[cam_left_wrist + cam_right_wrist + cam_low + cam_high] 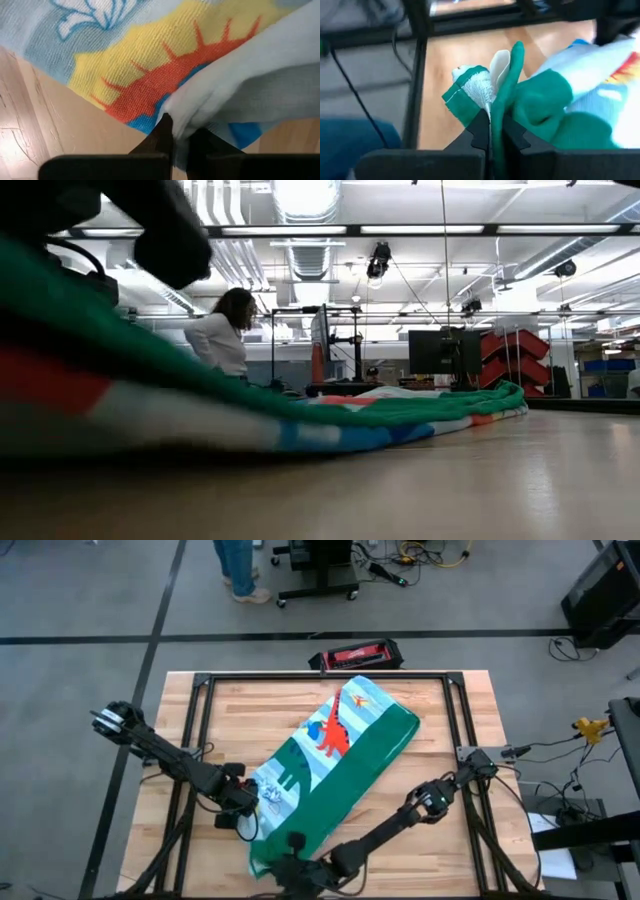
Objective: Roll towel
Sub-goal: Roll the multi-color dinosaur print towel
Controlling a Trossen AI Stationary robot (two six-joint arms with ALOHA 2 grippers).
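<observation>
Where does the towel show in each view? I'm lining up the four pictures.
High view: towel diagonal across table centre.
Low view: left foreground to mid-right.
Left wrist view: fills upper picture.
Right wrist view: centre-right.
Shared landmark: its green border, except in the left wrist view.

The towel (335,765) lies folded diagonally across the bench (430,710), left claw (262,802) at its left edge, right claw (285,865) at its near corner.
</observation>
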